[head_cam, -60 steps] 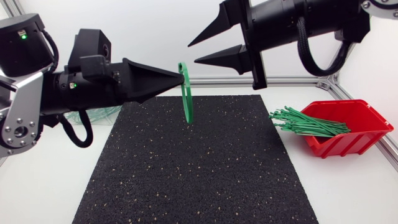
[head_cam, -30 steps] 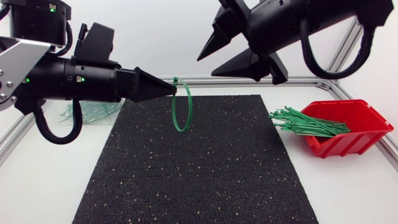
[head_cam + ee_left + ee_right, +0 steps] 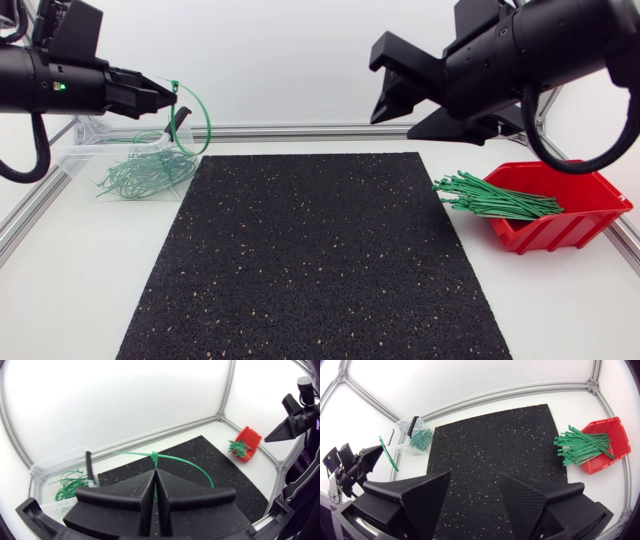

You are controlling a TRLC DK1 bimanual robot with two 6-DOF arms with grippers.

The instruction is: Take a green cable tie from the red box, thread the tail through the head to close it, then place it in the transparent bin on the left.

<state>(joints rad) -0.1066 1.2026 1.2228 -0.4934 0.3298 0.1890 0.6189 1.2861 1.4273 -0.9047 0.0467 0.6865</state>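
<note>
Progress looks late, judged from the head view: your left arm holds the green cable tie already closed into a loop, the left jaws pinching it near its head. The loop hangs above the transparent bin, where other closed ties lie. Your right arm hangs over the bench's far side, near the red box and its spare ties. The right jaws are spread with nothing between them.

In the left wrist view, the left jaws are pressed together on the tie. Its loop arcs ahead of the tips, with the bin off to one side below.

In the right wrist view, the spread jaws frame only the black mat.

Taking and threading appear done. What's left for you is the release into the bin.
</note>
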